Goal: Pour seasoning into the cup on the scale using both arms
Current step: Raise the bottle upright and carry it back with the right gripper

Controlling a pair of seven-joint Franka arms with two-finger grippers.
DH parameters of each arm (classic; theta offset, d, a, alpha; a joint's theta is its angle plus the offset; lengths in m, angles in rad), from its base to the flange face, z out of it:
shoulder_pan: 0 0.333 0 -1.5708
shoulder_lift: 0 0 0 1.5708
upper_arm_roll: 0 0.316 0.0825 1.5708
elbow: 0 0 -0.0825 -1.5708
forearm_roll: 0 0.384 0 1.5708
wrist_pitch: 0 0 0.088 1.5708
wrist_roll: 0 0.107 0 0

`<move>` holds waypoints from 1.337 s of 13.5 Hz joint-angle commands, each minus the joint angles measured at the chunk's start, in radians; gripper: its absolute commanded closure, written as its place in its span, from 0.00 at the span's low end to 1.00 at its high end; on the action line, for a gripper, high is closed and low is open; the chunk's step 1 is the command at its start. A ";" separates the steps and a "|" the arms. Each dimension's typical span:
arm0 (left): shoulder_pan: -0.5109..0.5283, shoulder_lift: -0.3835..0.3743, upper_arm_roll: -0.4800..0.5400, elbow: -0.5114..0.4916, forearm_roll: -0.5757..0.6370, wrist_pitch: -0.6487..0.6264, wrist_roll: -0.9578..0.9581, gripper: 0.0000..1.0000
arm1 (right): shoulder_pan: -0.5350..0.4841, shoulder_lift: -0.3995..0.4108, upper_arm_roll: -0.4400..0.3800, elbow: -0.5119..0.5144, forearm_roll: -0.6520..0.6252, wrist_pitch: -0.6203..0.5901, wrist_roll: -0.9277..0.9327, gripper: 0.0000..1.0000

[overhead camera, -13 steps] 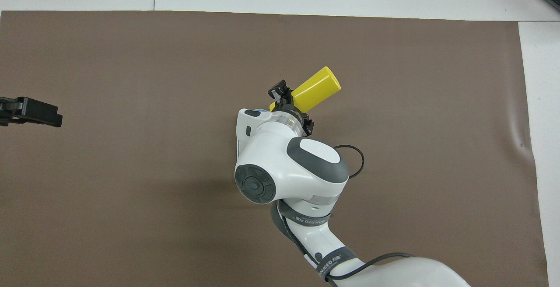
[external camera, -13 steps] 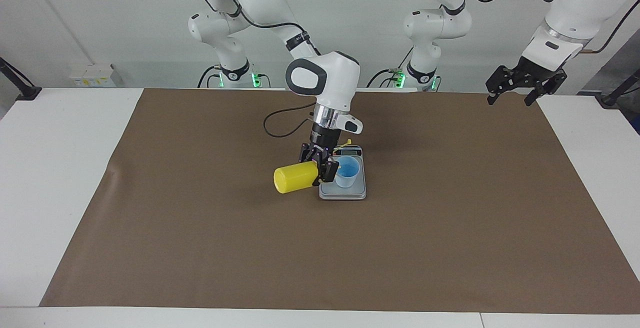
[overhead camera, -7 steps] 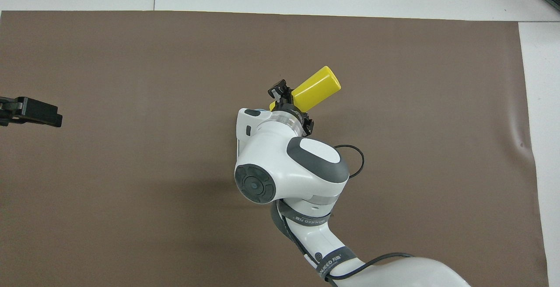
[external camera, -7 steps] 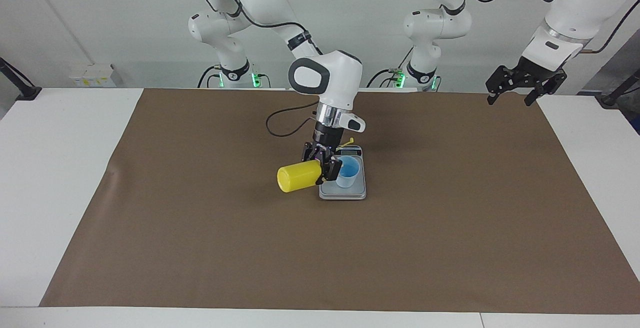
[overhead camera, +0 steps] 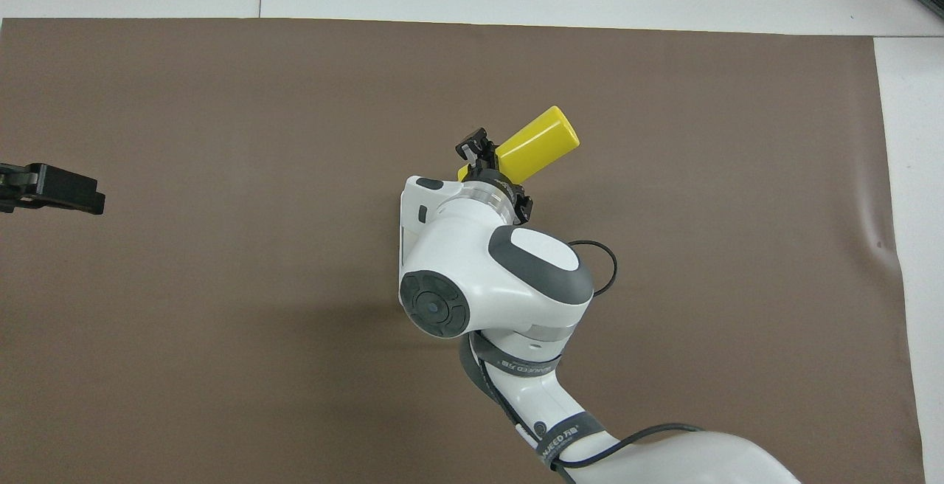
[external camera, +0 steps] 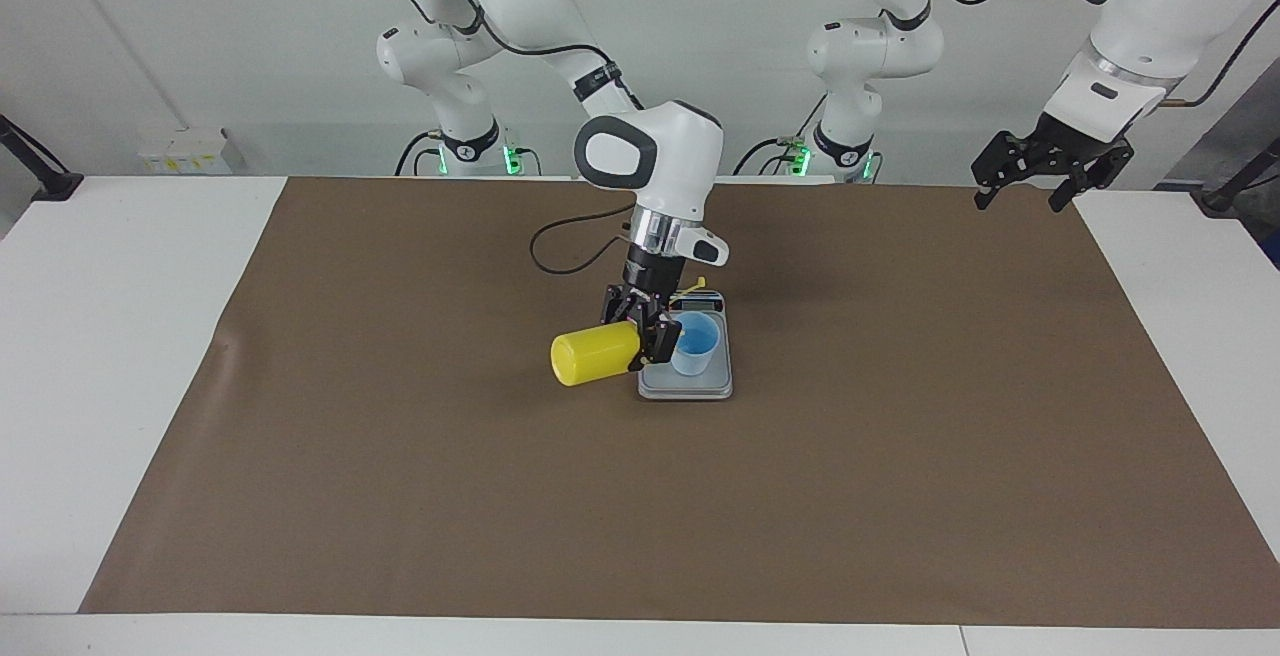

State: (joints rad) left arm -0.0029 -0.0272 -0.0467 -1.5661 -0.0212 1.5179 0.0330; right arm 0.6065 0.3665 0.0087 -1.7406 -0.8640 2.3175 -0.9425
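Two grippers. Right gripper (external camera: 645,334) clenched on the bottle (external camera: 592,354), held nearly level, long axis running nine-to-three in the facing view, nozzle toward the cup (external camera: 695,343) at three o'clock. Cup stands on the scale (external camera: 687,385). Left gripper (external camera: 1040,168) waits, fingers spread, over the mat's (external camera: 400,496) side edge.

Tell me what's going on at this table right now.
The right gripper holds the yellow seasoning bottle tipped on its side, nozzle end at the rim of the blue cup, which stands on the scale. The left gripper waits, open and raised, over the left arm's end of the table.
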 commanded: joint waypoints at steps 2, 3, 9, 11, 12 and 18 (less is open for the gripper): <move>0.008 -0.030 -0.007 -0.031 0.018 0.001 -0.007 0.00 | -0.031 -0.049 0.010 0.013 -0.033 -0.029 0.008 1.00; 0.008 -0.030 -0.007 -0.031 0.018 0.001 -0.007 0.00 | -0.043 -0.063 0.010 0.013 -0.021 -0.029 0.007 1.00; 0.008 -0.030 -0.007 -0.032 0.018 0.001 -0.007 0.00 | -0.123 -0.153 0.010 -0.030 0.173 -0.026 0.008 1.00; 0.008 -0.030 -0.007 -0.031 0.018 0.001 -0.007 0.00 | -0.145 -0.172 0.010 -0.039 0.255 -0.027 -0.007 1.00; 0.008 -0.030 -0.007 -0.031 0.018 0.001 -0.007 0.00 | -0.174 -0.178 0.011 -0.048 0.320 -0.027 -0.016 1.00; 0.008 -0.030 -0.007 -0.031 0.018 0.001 -0.007 0.00 | -0.327 -0.224 0.010 -0.111 0.746 -0.024 -0.135 1.00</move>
State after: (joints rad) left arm -0.0029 -0.0273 -0.0467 -1.5661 -0.0212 1.5179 0.0330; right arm 0.3366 0.1935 0.0045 -1.8022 -0.2469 2.2950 -1.0136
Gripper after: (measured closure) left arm 0.000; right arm 0.599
